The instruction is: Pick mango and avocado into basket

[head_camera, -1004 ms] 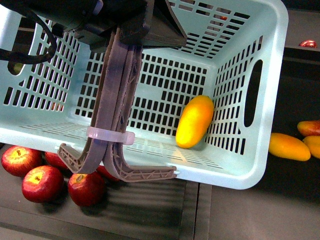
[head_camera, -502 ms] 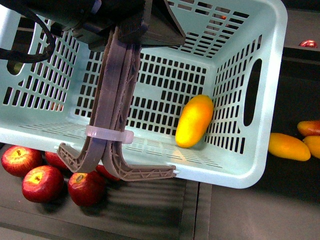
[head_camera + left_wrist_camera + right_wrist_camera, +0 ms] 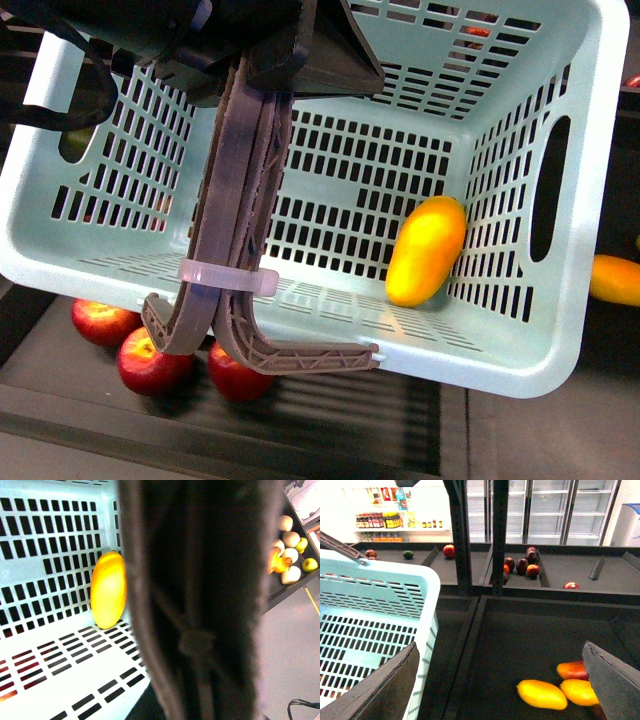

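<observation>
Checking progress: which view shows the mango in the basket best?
Front view: the mango lies whole against the basket side wall. Left wrist shows it too, half the picture blocked. Right wrist misses it.

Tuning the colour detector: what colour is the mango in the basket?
Yellow shading to orange; mango shows best in the front view.

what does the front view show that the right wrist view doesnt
Only the front view: the mango lying inside the teal basket, the tied handles, and red apples under its near rim. Only the right wrist view: the open, empty right gripper, a dark green fruit on the back shelf, and fridges. Both: the basket and loose mangoes outside it, three in the wrist view, one at the front view's edge.
</observation>
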You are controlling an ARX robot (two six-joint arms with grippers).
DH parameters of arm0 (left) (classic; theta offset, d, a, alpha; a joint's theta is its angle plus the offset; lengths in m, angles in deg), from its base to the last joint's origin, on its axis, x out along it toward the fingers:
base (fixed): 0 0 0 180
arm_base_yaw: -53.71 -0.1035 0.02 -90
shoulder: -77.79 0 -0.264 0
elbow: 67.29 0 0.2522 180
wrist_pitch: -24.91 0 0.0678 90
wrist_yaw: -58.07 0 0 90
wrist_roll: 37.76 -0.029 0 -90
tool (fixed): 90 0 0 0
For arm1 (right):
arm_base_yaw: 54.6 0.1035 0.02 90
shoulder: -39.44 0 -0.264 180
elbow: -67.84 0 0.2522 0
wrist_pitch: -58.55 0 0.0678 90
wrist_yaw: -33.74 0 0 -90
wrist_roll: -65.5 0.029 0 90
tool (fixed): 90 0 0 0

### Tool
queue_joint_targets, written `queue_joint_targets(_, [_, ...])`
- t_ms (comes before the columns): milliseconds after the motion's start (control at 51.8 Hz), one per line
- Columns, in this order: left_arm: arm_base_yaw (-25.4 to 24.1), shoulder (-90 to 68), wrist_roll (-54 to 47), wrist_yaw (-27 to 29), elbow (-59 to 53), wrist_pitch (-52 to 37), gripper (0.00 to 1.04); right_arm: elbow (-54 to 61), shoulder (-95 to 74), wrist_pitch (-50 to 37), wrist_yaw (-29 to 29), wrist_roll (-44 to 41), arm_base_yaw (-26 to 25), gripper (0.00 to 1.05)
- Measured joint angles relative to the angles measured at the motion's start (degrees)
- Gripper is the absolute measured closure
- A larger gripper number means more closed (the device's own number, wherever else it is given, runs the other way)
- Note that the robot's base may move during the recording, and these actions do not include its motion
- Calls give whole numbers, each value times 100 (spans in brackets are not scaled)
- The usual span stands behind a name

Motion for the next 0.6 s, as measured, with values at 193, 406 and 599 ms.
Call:
queue_joint_targets(193, [-9, 0, 2, 92, 0, 4, 100, 2, 0, 0, 4, 0, 0, 8])
queue_joint_targets(406, [-22, 7, 28, 92, 2, 7, 100, 17, 9, 9, 0, 0, 0, 8])
queue_joint_targets(599, [-22, 7, 9, 66, 0, 7, 100, 17, 9, 11, 17, 0, 0, 8])
